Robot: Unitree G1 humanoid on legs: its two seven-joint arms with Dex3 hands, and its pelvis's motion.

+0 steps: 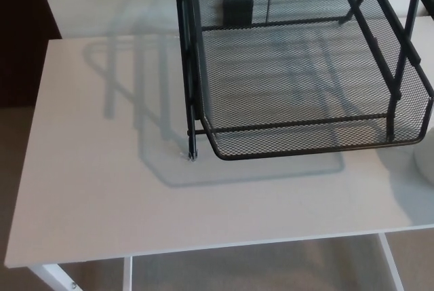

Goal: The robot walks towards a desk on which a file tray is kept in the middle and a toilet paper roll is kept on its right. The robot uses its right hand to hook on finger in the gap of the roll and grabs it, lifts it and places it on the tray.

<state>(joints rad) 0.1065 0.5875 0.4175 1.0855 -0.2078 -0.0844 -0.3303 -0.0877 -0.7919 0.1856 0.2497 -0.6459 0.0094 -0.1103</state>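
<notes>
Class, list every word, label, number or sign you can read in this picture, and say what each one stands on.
No readable text anywhere.
Black mesh file tray: no label or brand shows.
White desk: plain.
Small dark block behind the mesh: no legible mark.
White object at the right edge: mostly cut off, no print visible.

Soft, coolish light, fairly dim overall. Coming from upper rt and behind, going by shadows thrown left and toward cam across the desk [102, 189]. Doubled, overlapping shadow bars off the mesh file tray [305, 148], pale grey w/ fuzzy edges, so prob. more than one source. No hard glare anywhere, just an even matte wash. Top-left corner near black, zero detail. Slightly soft throughout; mesh smearing toward far end.
</notes>
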